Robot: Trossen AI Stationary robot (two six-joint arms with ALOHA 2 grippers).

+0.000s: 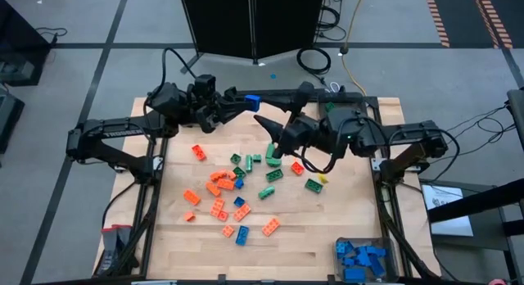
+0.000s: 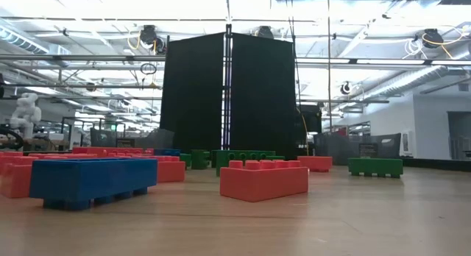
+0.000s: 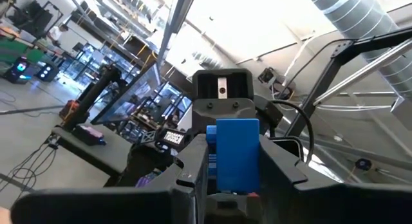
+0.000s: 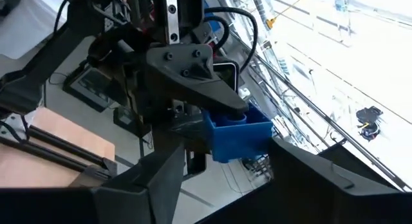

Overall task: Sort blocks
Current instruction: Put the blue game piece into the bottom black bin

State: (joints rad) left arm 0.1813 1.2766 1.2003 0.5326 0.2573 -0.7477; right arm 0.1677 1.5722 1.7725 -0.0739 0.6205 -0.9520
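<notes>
Orange, green and blue blocks (image 1: pixel 237 191) lie scattered on the middle of the wooden table, and the low view shows them close up, a blue block (image 2: pixel 96 181) and an orange one (image 2: pixel 263 179) nearest. My left gripper (image 1: pixel 246 101) is raised over the far part of the table, shut on one blue block (image 1: pixel 252 98). My right gripper (image 1: pixel 268 134) is open just to the right of it, its fingers (image 4: pixel 154 179) spread wide and facing that block (image 4: pixel 235 130). Neither gripper appears in the low view. My left gripper pinches the blue block's two opposite sides (image 3: pixel 237 153) between its two fingers. The fingers come from the table's left and point toward the right arm. The block is lifted clear of the table and sticks out past the fingertips (image 4: pixel 225 98).
A clear bin (image 1: pixel 362 259) at the table's near right corner holds several blue blocks. A green block (image 1: pixel 274 151) lies right under my right gripper. Bare wood shows along the near edge (image 1: pixel 286 256) and the far left part of the table. A dark screen (image 2: pixel 228 94) stands behind the table.
</notes>
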